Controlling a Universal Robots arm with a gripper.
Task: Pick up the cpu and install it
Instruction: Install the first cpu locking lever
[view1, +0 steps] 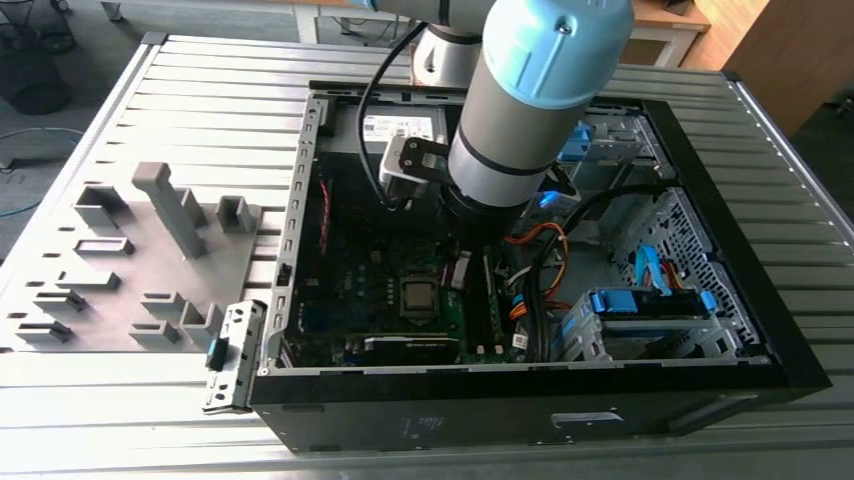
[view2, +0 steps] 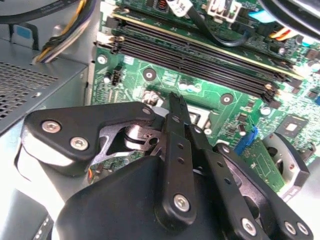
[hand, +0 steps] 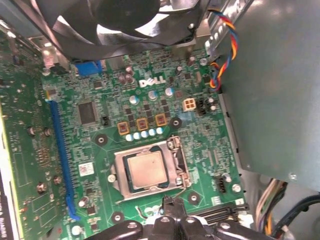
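I see a big metal table (view1: 801, 260) with long grooves. On it sit an open computer case (view1: 534, 415) and a grey block tray (view1: 134, 270).

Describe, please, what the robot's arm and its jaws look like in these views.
The arm is a silver-grey tube with a light blue joint cap and a black cable alongside. The gripper is matte black, built of linked bars fastened with silver screws.

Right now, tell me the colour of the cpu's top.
Silver-grey metal; the cpu sits in its socket, clearest in the first wrist view.
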